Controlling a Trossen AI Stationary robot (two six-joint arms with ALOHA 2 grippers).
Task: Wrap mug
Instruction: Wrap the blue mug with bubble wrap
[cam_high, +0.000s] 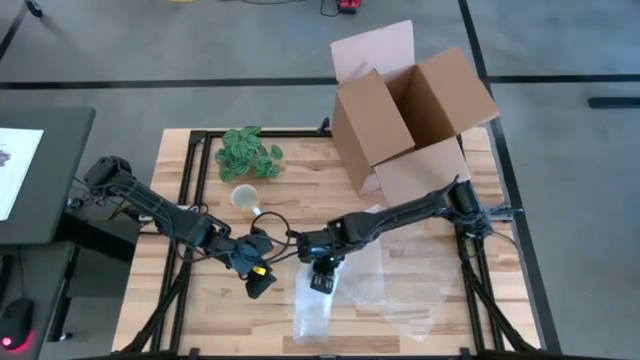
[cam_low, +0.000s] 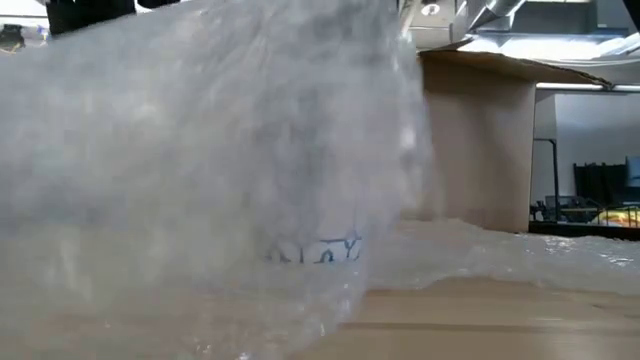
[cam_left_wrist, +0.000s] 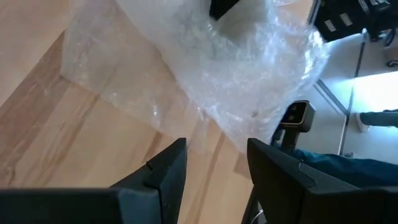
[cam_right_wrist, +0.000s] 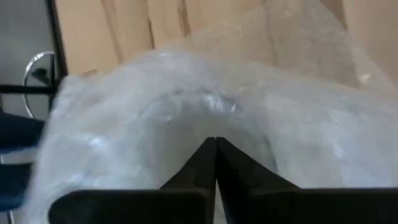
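A sheet of clear bubble wrap (cam_high: 385, 290) lies on the wooden table's near right part. Its left portion (cam_high: 312, 312) is bunched and rises as a tall fold in the low view (cam_low: 200, 150). Through it shows a rounded pale shape with blue lettering (cam_low: 318, 250), apparently the mug; a round rim (cam_right_wrist: 186, 115) shows under the wrap. My right gripper (cam_high: 322, 278) is shut over this bunch (cam_right_wrist: 216, 144). My left gripper (cam_high: 257, 277) is open just to the left of the wrap, with nothing between its fingers (cam_left_wrist: 214, 162). My right gripper is shut, fingertips together, at the top of the raised bunch of wrap (cam_right_wrist: 211, 124), coming from above and pointing down. The film between the fingertips cannot be made out. The wrap stands up as a fold, its lower part (cam_low: 250, 320) on the table.
An open cardboard box (cam_high: 410, 115) stands at the far right of the table. A green leafy plant (cam_high: 248, 155) sits at the far left, with a small pale cup (cam_high: 243, 197) just in front of it. Bare wood (cam_high: 200, 310) lies at the near left.
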